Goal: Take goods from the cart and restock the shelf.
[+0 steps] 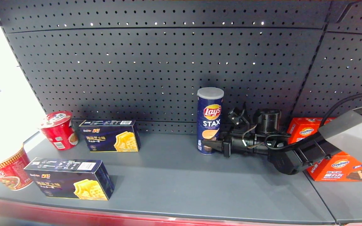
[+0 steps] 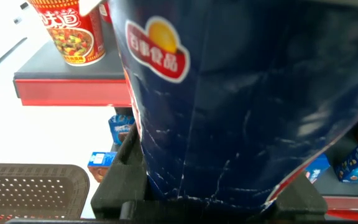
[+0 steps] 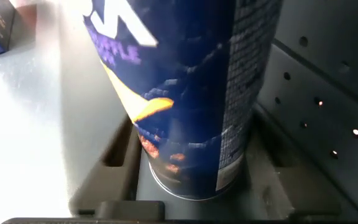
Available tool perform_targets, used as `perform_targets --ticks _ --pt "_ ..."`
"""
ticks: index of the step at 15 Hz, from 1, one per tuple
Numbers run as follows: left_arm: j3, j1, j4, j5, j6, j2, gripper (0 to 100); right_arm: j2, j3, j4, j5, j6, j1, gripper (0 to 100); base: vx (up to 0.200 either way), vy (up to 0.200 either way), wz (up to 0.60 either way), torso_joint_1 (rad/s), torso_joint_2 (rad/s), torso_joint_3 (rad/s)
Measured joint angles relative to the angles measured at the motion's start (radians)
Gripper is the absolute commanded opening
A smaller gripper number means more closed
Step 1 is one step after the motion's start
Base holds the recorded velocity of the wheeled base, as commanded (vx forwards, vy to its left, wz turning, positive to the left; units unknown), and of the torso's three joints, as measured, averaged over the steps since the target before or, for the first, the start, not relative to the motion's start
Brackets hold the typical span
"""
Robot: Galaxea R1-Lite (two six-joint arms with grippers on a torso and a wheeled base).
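A tall blue chip can point(image 1: 210, 121) with a grey lid stands upright on the grey shelf point(image 1: 174, 175), close to the pegboard back wall. My right gripper point(image 1: 211, 145) comes in from the right at the can's base. In the right wrist view its fingers point(image 3: 114, 165) sit against both sides of the can point(image 3: 191, 93), shut on it. In the left wrist view my left gripper point(image 2: 210, 199) is shut on a dark blue package point(image 2: 241, 93) with a red and yellow logo, held out in front of the shelf's red edge point(image 2: 73, 90).
Two dark blue cracker boxes point(image 1: 110, 135) point(image 1: 69, 178) and two red cup noodles point(image 1: 58, 129) point(image 1: 8, 171) occupy the shelf's left. Orange boxes point(image 1: 341, 168) sit at the right behind my right arm. A brown perforated basket point(image 2: 30, 186) lies below the left gripper.
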Motion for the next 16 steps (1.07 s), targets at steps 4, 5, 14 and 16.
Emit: perform_targets --ticks 4,5,14,16 --pt "0.01 0.0 -0.004 0.0 0.0 0.0 0 -0.043 0.053 -0.01 -0.001 0.0 0.008 0 0.0 0.0 0.0 0.0 0.0 0.0" --pt "0.01 0.0 -0.004 0.0 0.0 -0.001 0 -0.066 0.094 -0.02 -0.003 -0.001 0.009 0 0.0 0.0 0.0 0.0 0.0 0.0" --pt "0.014 0.0 -0.009 0.006 0.0 -0.001 0 -0.344 0.584 -0.22 -0.201 -0.004 0.081 0 0.0 0.0 0.0 0.0 0.0 0.0" --pt "0.009 0.0 -0.011 0.009 0.0 -0.001 0 -0.406 0.65 -0.223 -0.211 0.0 0.096 0 0.0 0.0 0.0 0.0 0.0 0.0"
